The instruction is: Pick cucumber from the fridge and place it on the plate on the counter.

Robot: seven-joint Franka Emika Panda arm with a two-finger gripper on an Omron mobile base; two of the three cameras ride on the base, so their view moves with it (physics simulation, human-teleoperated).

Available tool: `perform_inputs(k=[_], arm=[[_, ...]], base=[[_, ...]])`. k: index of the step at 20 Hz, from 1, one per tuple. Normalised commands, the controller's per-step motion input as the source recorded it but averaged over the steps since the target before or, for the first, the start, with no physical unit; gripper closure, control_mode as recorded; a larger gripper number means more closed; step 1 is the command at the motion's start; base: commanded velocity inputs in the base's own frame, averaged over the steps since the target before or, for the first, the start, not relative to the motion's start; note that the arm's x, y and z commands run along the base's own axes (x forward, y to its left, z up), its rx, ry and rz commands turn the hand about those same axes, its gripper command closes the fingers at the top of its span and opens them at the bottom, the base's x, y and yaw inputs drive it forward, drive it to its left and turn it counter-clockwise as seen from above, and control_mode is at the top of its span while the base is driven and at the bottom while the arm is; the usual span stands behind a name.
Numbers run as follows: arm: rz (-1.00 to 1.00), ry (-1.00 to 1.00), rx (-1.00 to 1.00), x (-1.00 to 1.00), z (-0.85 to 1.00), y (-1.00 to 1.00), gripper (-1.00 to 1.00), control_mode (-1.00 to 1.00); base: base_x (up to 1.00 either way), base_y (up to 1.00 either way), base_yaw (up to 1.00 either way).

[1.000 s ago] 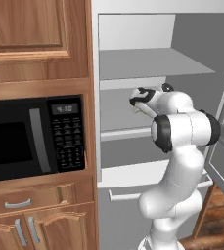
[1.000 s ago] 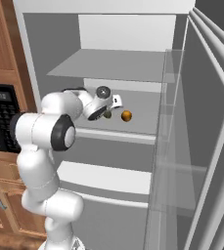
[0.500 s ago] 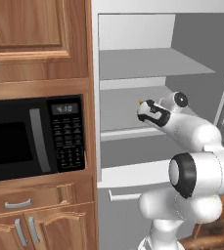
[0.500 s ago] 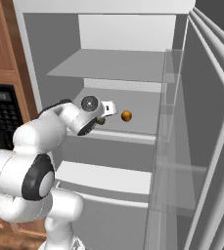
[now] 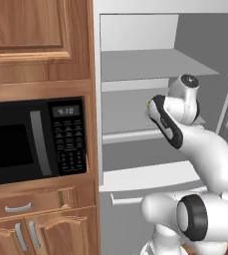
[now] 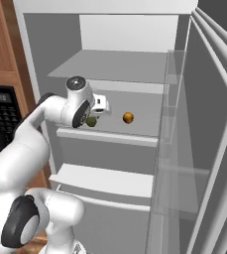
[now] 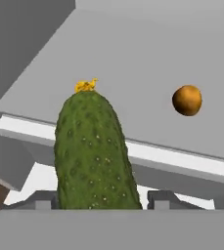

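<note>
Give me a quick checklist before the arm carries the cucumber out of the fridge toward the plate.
1. Cucumber between the fingers of the hand: ok.
2. Cucumber lifted off the fridge shelf: ok.
3. Orange ball apart from the cucumber: ok.
4. Fridge door open wide enough for the way out: ok.
5. Grip firm enough for the carry: cannot tell.
6. Route to the plate: cannot tell.
</note>
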Motion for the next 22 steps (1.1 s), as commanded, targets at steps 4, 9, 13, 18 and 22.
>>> perform_inputs(k=[4, 9, 13, 18, 22], arm=[[-0.07, 0.66, 0.16, -0.31, 0.52, 0.04, 1.00, -1.00], [-0.43, 0.22, 0.01, -0.77, -0.09, 0.22, 1.00, -1.00], [-0.56, -0.04, 0.00, -1.00, -0.31, 0.12, 1.00, -1.00], [-0.60, -0.15, -0.01, -0.89, -0.36, 0.03, 1.00, -1.00], [-0.03, -0.10, -0.01, -0.51, -0.03, 0.03, 1.00, -1.00]], base=[[0.00, 0.00, 0.00], [0.00, 0.00, 0.00], [0.00, 0.00, 0.00], [0.00, 0.00, 0.00], [0.00, 0.00, 0.00]])
